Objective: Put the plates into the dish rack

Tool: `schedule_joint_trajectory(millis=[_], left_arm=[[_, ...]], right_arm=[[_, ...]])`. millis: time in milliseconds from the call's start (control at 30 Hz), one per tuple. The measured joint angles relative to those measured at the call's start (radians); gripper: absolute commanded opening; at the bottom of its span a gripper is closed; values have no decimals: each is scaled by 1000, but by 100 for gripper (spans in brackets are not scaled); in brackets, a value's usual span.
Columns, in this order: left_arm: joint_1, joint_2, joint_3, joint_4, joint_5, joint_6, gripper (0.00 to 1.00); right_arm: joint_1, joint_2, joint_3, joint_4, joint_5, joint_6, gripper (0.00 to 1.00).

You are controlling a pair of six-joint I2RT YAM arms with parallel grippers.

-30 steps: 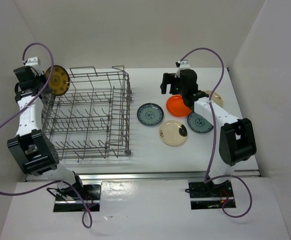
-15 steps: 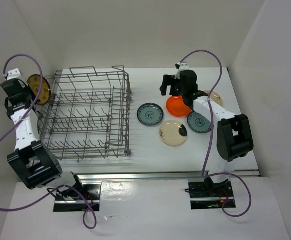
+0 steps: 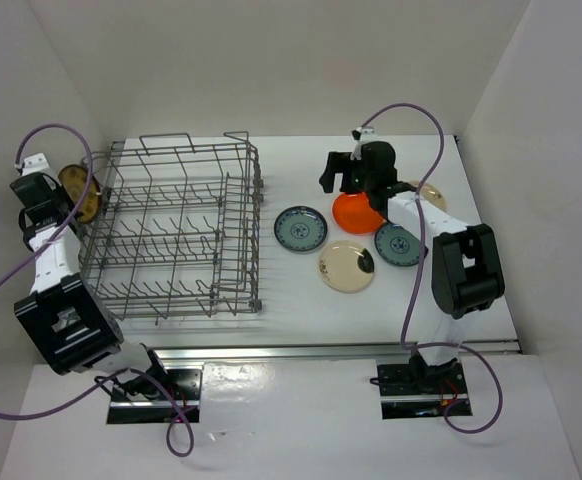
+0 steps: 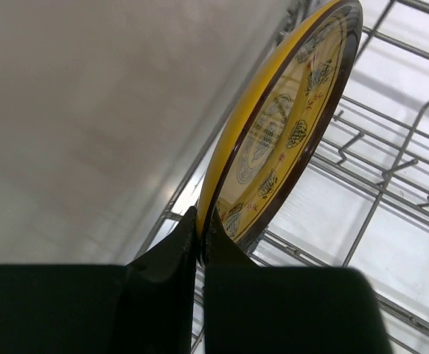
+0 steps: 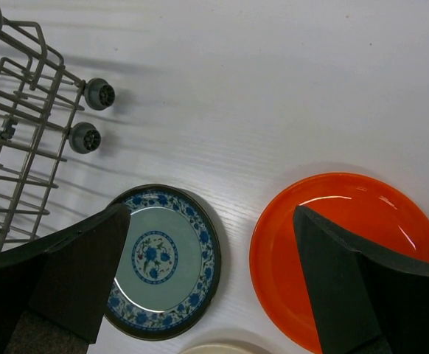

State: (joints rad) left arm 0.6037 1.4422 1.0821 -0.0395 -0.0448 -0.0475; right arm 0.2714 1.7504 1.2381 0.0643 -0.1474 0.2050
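Note:
My left gripper (image 3: 63, 198) is shut on the rim of the dark gold patterned plate (image 3: 81, 191) and holds it on edge just outside the left wall of the grey wire dish rack (image 3: 176, 232). The left wrist view shows the gripper (image 4: 201, 236) pinching the plate (image 4: 288, 125) beside the rack wires (image 4: 391, 192). My right gripper (image 3: 339, 178) is open and empty, hovering (image 5: 211, 265) between a blue-and-white plate (image 5: 163, 258) and the orange plate (image 5: 340, 251). These two plates also show in the top view: the blue-and-white plate (image 3: 300, 229) and the orange plate (image 3: 356, 212).
A second blue-and-white plate (image 3: 401, 245) and a beige plate (image 3: 347, 266) lie on the white table right of the rack. Another beige plate (image 3: 432, 193) is partly hidden behind the right arm. The rack's corner with two wheels (image 5: 93, 114) is near the right gripper. White walls enclose the table.
The left arm has carried the gold plate from over the rack's back left corner outward to the left and slightly nearer. The right gripper has hardly moved.

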Motion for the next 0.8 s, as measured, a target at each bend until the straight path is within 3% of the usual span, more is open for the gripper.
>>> schedule_joint_trajectory(millis=[800], left_arm=[[-3,90,-47,26,90,19,0]], right_arm=[[-17,80,0,2,-31,18,100]])
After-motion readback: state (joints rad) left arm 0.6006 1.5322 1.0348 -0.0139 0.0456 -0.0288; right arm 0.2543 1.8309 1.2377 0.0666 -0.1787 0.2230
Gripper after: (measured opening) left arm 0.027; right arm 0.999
